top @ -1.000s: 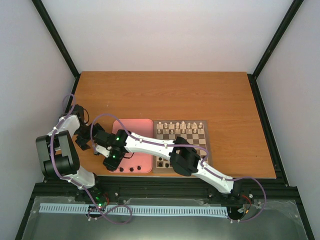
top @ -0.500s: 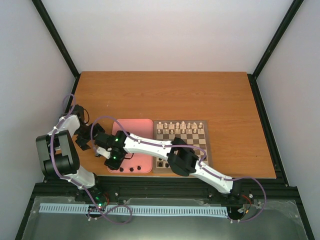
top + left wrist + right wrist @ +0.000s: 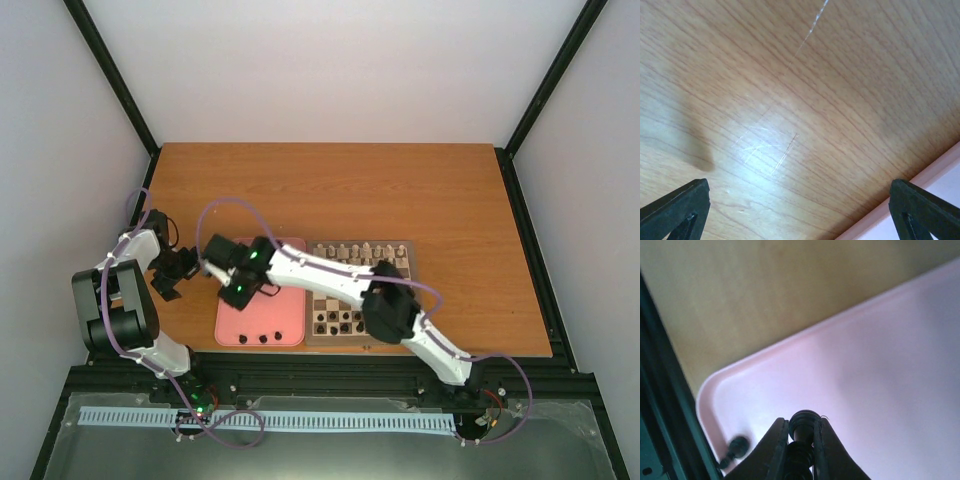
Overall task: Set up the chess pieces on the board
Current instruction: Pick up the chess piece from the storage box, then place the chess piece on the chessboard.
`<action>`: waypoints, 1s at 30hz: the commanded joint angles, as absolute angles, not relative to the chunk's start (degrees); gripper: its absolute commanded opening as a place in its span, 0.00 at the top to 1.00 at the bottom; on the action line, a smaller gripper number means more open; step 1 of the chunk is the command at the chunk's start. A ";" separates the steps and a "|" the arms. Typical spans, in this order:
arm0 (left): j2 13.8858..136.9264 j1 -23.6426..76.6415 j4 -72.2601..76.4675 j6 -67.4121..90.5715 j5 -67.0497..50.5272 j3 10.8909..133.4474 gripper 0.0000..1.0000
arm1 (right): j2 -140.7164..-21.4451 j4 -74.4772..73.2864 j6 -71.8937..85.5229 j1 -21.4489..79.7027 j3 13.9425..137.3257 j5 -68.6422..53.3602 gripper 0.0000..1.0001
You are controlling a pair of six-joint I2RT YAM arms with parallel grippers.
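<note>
While the right gripper [image 3: 802, 423] hangs above the pink tray [image 3: 880, 365], its jaws are nearly closed and clamp one dark chess piece [image 3: 805, 418] between the fingers [image 3: 777, 437], the rounded top of the piece showing just above the tips. Directly beneath this hand lies bare tray floor. One more dark piece [image 3: 737, 445] sits below and to one side of it in a rounded tray corner, and two more loose dark pieces [image 3: 262, 338] lie along the tray's near edge, on the near side of the hand. The board [image 3: 412, 300] lies on the table [image 3: 330, 190] to the hand's right, edge to edge with the tray. Cream pieces [image 3: 360, 250] fill its far rows and a short line of dark pieces [image 3: 335, 320] stands in its near row. The left gripper [image 3: 797, 187] is spread wide and holds nothing — only scratched wood shows under it, with the tray rim just to its right. From overhead, both hands are close together at the tray's left side — the left gripper over the table, the right gripper over the tray.
</note>
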State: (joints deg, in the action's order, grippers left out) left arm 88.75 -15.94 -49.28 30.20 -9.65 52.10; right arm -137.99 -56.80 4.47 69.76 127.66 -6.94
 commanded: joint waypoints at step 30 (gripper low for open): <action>87.04 -15.65 -48.44 29.71 -9.92 52.03 0.00 | -65.75 -50.50 37.34 56.68 45.72 0.76 0.92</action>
State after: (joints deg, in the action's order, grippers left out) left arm 88.03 -15.90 -49.25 30.17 -9.54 51.88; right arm -64.93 -54.04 34.83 56.90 47.42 1.43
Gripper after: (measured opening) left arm 0.997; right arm 0.122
